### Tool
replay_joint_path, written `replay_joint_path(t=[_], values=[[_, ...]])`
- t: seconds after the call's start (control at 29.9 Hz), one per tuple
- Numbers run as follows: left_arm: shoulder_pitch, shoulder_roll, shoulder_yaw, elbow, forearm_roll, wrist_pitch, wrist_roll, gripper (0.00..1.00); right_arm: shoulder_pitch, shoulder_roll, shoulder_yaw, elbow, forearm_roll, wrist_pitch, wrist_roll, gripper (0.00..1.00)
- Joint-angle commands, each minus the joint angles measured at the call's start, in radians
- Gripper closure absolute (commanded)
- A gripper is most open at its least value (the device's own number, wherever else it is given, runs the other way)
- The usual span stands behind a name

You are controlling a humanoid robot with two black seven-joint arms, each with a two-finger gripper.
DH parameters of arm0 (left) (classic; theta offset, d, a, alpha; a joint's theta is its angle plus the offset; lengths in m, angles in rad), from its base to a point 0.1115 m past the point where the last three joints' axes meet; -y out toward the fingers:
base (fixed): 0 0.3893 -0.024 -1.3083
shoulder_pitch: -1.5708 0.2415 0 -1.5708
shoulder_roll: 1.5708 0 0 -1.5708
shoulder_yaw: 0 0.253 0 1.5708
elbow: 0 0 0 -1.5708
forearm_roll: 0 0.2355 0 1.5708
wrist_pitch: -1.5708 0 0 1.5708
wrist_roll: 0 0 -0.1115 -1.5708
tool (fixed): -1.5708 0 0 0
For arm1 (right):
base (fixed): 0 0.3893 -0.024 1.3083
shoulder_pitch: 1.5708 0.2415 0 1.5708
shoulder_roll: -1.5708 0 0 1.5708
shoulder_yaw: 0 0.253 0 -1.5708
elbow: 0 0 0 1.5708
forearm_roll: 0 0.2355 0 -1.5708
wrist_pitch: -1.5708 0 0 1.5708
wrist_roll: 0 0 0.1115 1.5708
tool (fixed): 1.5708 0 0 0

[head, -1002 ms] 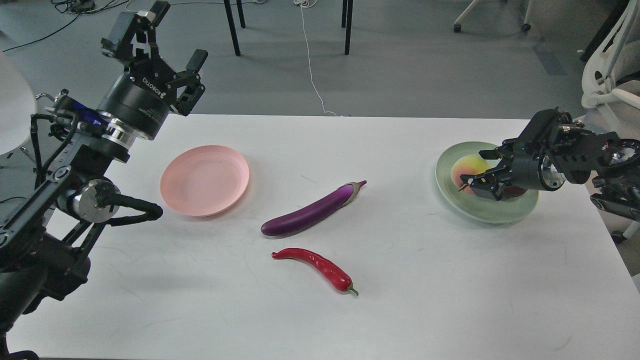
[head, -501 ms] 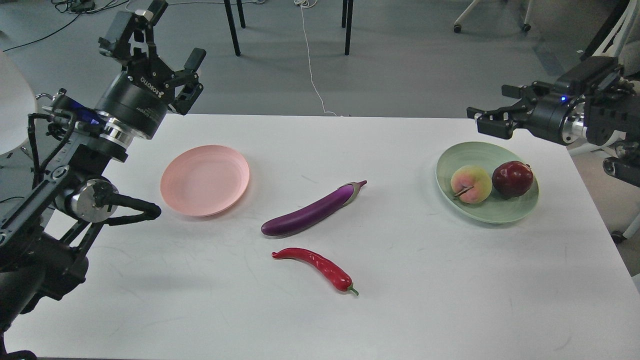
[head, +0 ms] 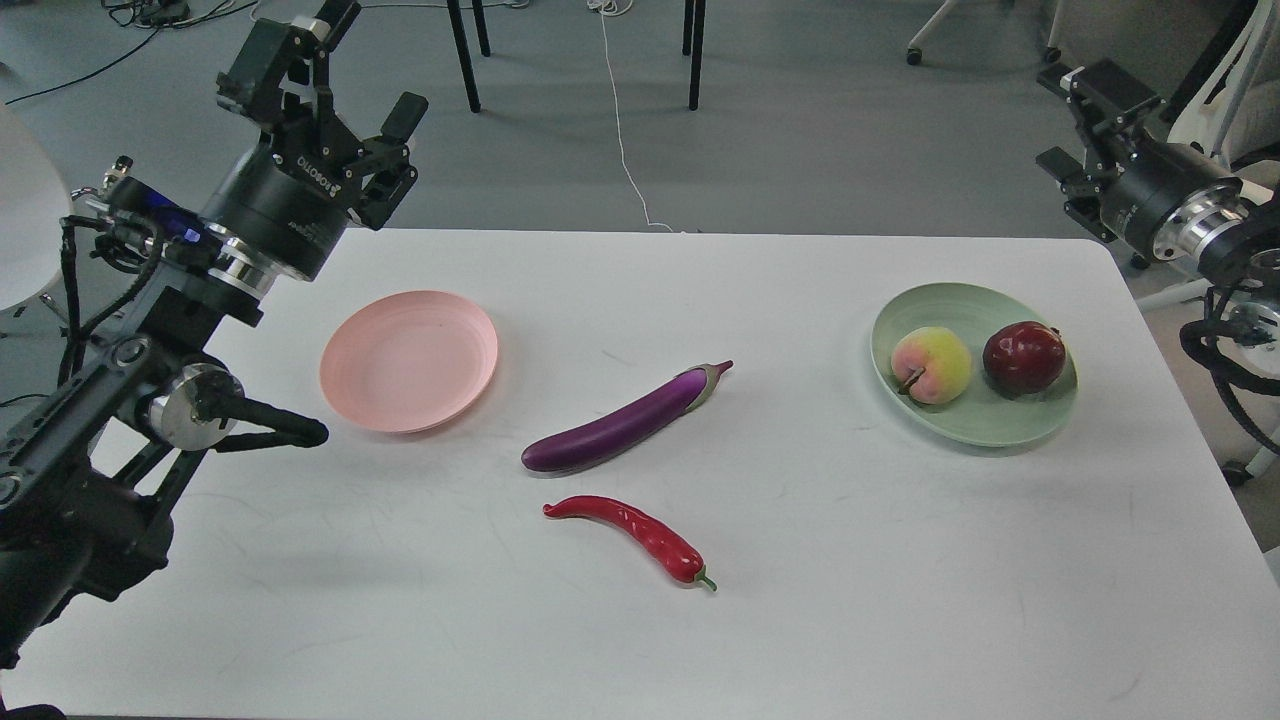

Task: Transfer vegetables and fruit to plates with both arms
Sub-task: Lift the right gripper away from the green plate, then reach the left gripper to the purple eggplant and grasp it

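The purple eggplant (head: 620, 422) lies slantwise at the table's middle. The red chili (head: 632, 531) lies just in front of it. The pale pink plate (head: 409, 360) at the left has nothing on it. The pale green plate (head: 962, 430) at the right holds the peach (head: 931, 364) and the dark red pomegranate (head: 1023, 357) side by side. My left gripper (head: 352, 72) is open and empty, raised beyond the table's far left edge, above and behind the pink plate. My right gripper (head: 1066, 122) is open and empty, raised off the table's far right corner, well apart from the green plate.
The white table (head: 800, 600) ends short of both grippers and at the right beside the green plate. Chair legs (head: 465, 50) and a white cable (head: 625, 150) are on the floor behind. A white office chair (head: 1215, 120) stands at the far right.
My right gripper rose from over the green plate, leaving the peach beside the pomegranate, and drew back up and to the right. My left gripper shifted slightly to the right.
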Motion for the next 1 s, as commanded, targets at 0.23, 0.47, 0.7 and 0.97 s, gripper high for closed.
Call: replay_joint_path(t=[0.23,0.47,0.7,0.97], values=[[-0.120,0.061,0.276,-0.011,0.942,-0.011,-0.099,0.02,-0.211,-0.048,0.102,0.080,0.089,0.169,0.000,0.02],[-0.221,0.055,0.471,0.042,1.392,-0.040,-0.131,0.02,-0.278,-0.059,0.137,0.076,0.089,0.189,0.000,0.02],[-0.348,-0.122,0.615,0.308,1.393,-0.023,-0.149,0.02,-0.297,-0.079,0.139,0.079,0.089,0.189,0.000,0.02],[-0.371,-0.262,0.678,0.529,1.393,0.021,-0.143,0.02,-0.304,-0.096,0.140,0.081,0.089,0.188,0.000,0.02]])
